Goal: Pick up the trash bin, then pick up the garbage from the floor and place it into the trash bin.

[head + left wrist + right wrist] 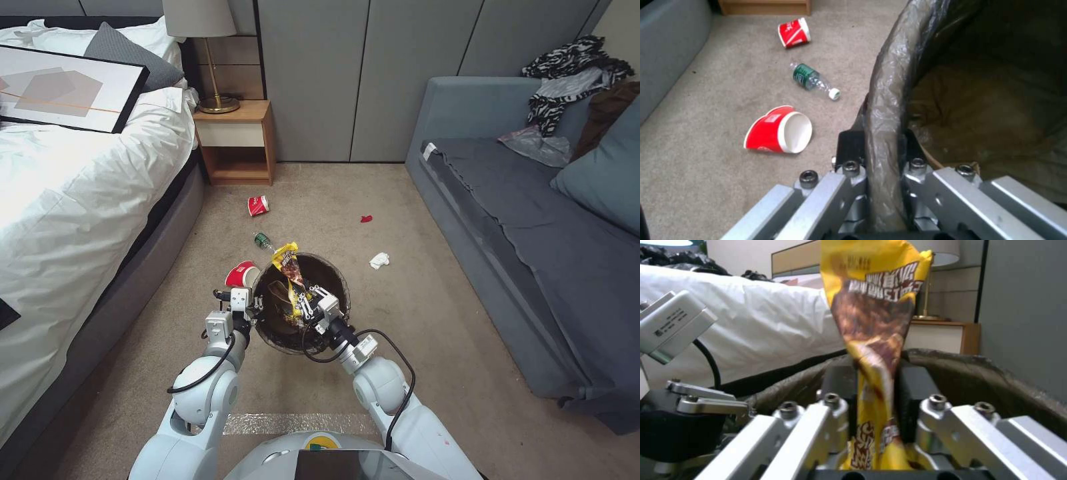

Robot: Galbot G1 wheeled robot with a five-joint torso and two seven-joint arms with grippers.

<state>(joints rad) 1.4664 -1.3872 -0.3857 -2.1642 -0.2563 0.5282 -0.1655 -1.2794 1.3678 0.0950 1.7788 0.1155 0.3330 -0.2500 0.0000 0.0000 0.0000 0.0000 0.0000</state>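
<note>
At the head view's lower centre, the left gripper (257,305) is clamped on the bag-lined rim of the trash bin (331,270). The right gripper (303,305) pinches a crinkled yellow snack wrapper (287,261), printed brown, upright over the bin's mouth.

L gripper (255,305) clamped on the near-left rim of the trash bin (333,267), holding it up off the carpet (440,320). R gripper (306,301) over the bin mouth, pinching a yellow snack wrapper (287,259) that sticks up past the far rim. Brown paper inside the bin. Red cup (241,274) just left of the bin, bottle (263,241) beyond it, second red cup (258,205) nearer the nightstand (235,141). White tissue (379,260) right of the bin, small red scrap (366,218) farther off. Bed (73,200) along the carpet's left edge, sofa (533,227) along the right.
</note>
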